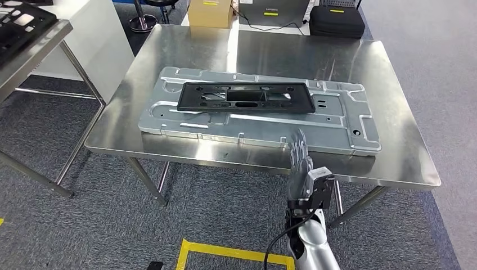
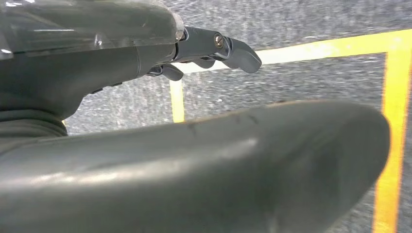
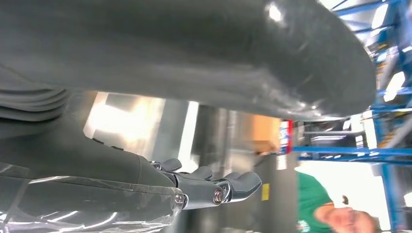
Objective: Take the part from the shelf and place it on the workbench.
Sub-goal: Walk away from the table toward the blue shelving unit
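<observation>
Black part (image 1: 246, 97) lies flat on the grey metal plate (image 1: 343, 126), mid-workbench (image 1: 394, 163). Right hand (image 1: 301, 163) at near edge, fingers straight, holding nothing. Left hand (image 2: 214, 48) empty, fingers loosely extended over floor.

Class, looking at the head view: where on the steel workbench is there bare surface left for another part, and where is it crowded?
The workbench is bare behind the grey metal panel along the far edge, and at its right end. The centre is crowded: the black frame lies on the panel. The right hand hovers by the near edge.

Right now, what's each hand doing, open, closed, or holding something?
Left hand: open, holding nothing, hanging over the floor.
Right hand: open, holding nothing, raised at the near edge of the metal table.
</observation>
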